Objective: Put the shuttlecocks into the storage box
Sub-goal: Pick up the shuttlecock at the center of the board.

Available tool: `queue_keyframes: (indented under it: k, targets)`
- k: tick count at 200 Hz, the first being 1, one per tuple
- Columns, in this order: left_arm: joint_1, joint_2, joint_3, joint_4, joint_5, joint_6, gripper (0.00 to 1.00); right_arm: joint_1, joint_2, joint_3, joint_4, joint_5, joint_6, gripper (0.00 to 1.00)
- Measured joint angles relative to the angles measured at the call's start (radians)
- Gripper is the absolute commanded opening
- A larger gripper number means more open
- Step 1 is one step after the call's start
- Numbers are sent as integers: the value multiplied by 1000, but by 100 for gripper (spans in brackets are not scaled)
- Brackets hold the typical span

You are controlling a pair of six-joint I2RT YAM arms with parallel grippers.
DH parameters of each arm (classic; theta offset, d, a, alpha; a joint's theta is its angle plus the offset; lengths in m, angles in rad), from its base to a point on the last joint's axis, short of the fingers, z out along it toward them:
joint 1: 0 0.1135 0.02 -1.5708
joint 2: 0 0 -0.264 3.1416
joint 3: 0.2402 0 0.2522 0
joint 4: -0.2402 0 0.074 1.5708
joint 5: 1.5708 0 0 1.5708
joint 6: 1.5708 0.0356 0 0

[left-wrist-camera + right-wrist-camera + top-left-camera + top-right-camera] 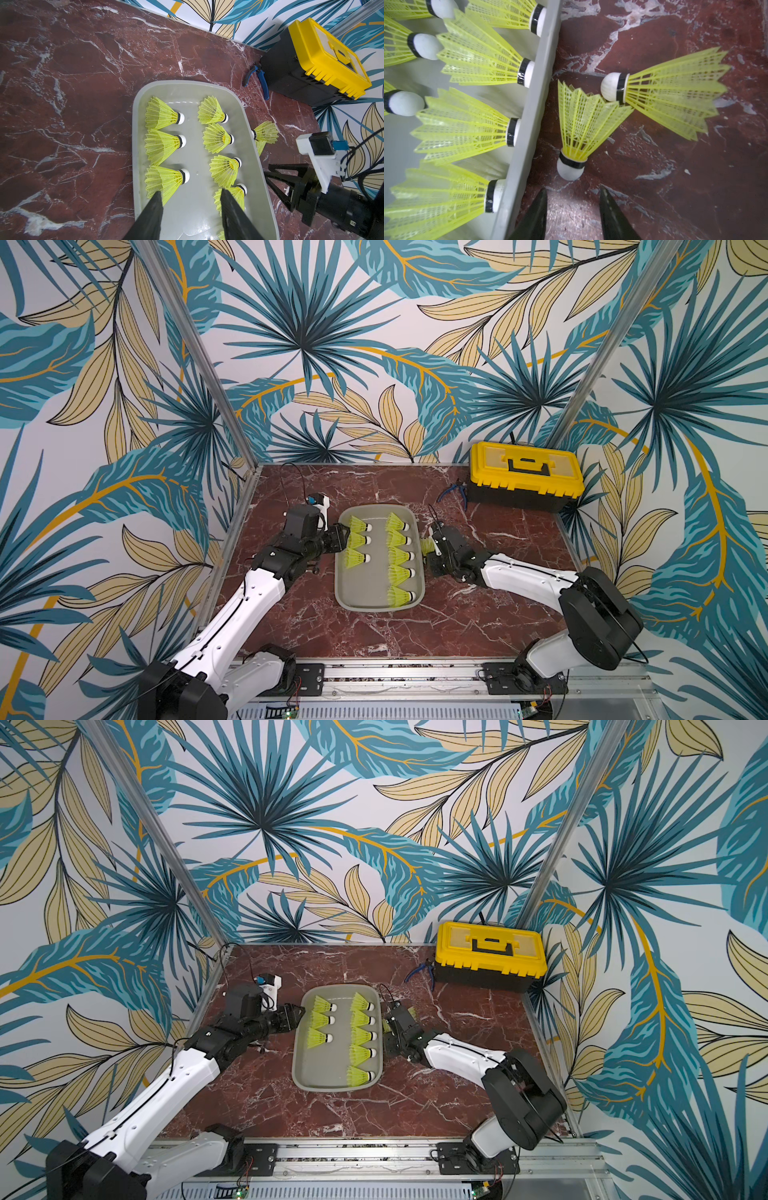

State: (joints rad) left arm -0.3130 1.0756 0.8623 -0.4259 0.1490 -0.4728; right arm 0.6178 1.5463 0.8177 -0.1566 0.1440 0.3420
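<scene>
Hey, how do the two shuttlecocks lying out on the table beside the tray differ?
The nearer shuttlecock points its white tip at the right gripper; the farther shuttlecock lies crosswise, tip by the nearer one's skirt rim. The nearer one lies close beside the storage box wall; the farther one sits further out. Both are neon yellow with dark bands, lying on the marble table.

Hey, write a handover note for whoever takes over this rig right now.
Left gripper: open, empty, over the storage box.
Right gripper: open, empty, pointed at the nearer loose shuttlecock on the table.
Done: eight shuttlecocks lie in the box.
To do: two beside the box, the nearer one and a second shuttlecock.
</scene>
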Motion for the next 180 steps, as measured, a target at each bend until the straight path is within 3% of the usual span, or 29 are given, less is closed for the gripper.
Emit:
queue_keyframes:
  k: [180]
  targets:
    - [0,0,0,-2,0,0,48,-10,184,80,32,22,116,34]
